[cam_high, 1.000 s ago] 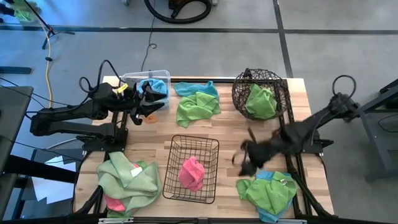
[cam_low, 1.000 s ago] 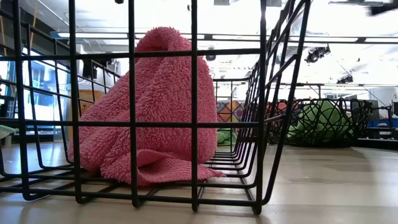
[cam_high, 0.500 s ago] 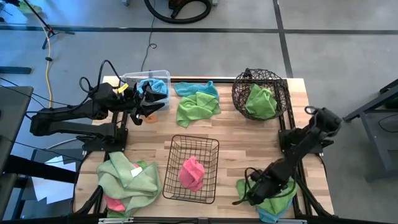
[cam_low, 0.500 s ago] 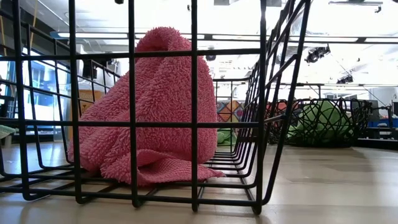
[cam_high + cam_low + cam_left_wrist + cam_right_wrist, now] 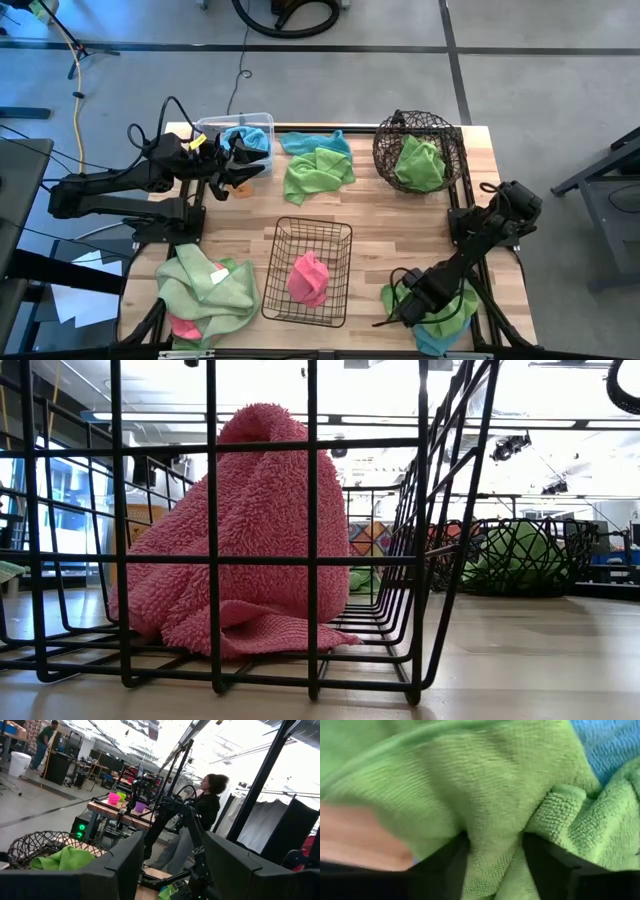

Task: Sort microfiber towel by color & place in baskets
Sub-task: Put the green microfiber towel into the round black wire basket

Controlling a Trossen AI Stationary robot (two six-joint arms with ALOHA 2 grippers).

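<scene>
Wooden table (image 5: 380, 225), slatted top, bare boards open through its middle band either side of the black wire basket (image 5: 340, 235); no label or writing could be read on any item. Near-left corner: heap of green and pink towels (image 5: 205, 285), overhanging the table edge. Near-right corner: green towel over a blue one (image 5: 445, 310), the right tool (image 5: 412, 305) pressed down into it, its fingers (image 5: 442, 870) part open and closing with a fold of green cloth between them. Far edge: green towel on a blue one (image 5: 318, 165), lying between the clear bin (image 5: 262, 122) and the round woven basket (image 5: 385, 145), which held a green towel (image 5: 420, 163). Black wire basket held one pink towel (image 5: 245, 540). Clear bin held a blue towel (image 5: 255, 138), partly hidden by the left tool (image 5: 232, 165), which hung beside the bin with fingers parted and nothing between them.
</scene>
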